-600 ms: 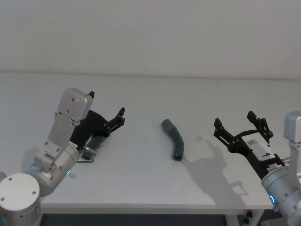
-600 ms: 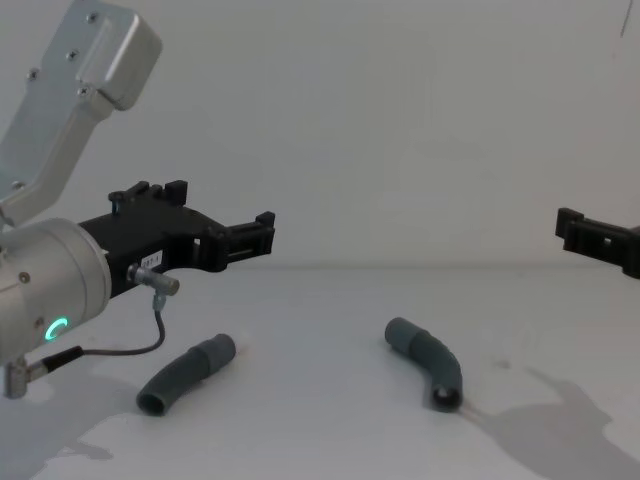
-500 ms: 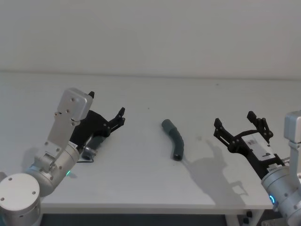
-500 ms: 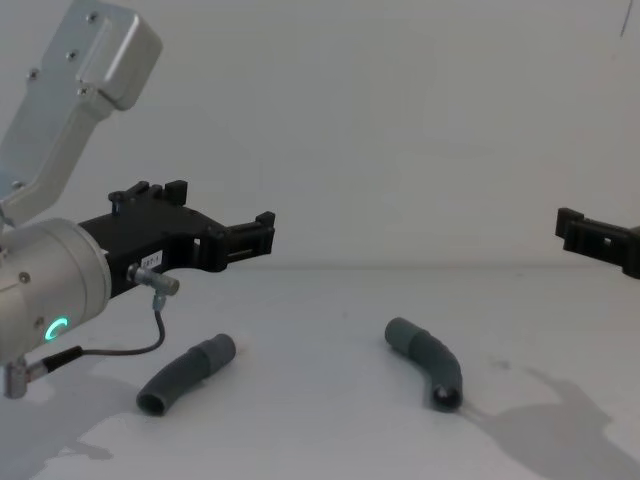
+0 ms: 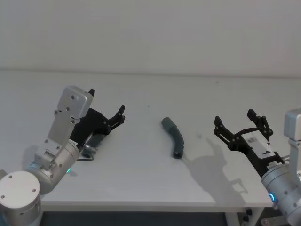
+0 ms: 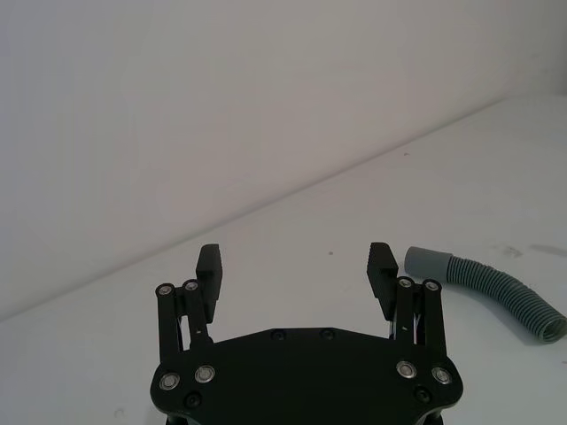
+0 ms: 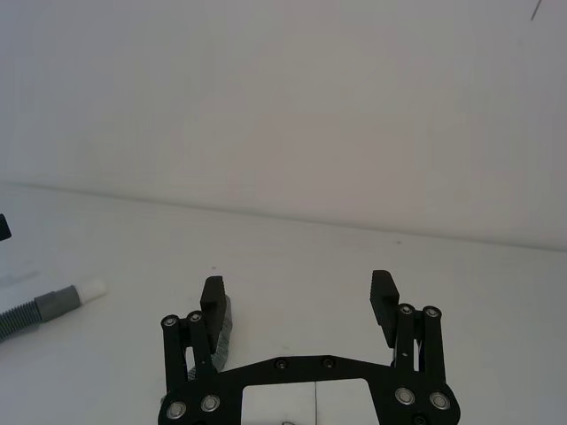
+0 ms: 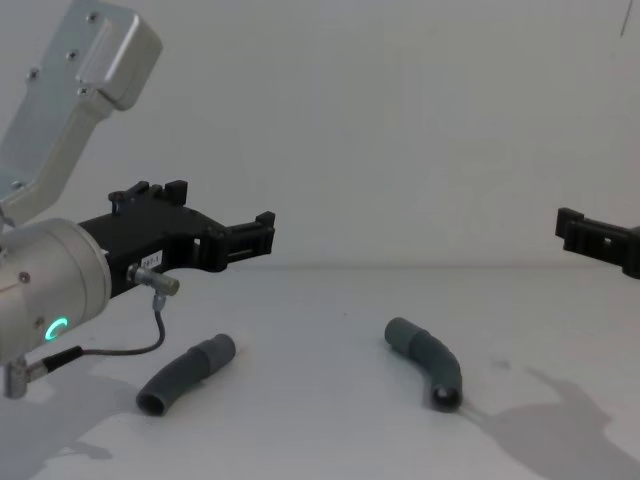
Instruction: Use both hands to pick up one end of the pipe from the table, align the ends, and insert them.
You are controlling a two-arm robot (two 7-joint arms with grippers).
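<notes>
Though nearby, pipe outside jaws.

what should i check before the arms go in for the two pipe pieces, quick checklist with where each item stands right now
1. The left pincer is open: ok.
2. The right pincer is open: ok.
3. Both pieces lie loose on the table, gripped by nothing: ok.
4. The left pincer is down at the left pipe piece: not ok, it hangs above the piece.
5. The right pincer is at the middle pipe piece: not ok, it stands off to that piece's right, apart from it.
</notes>
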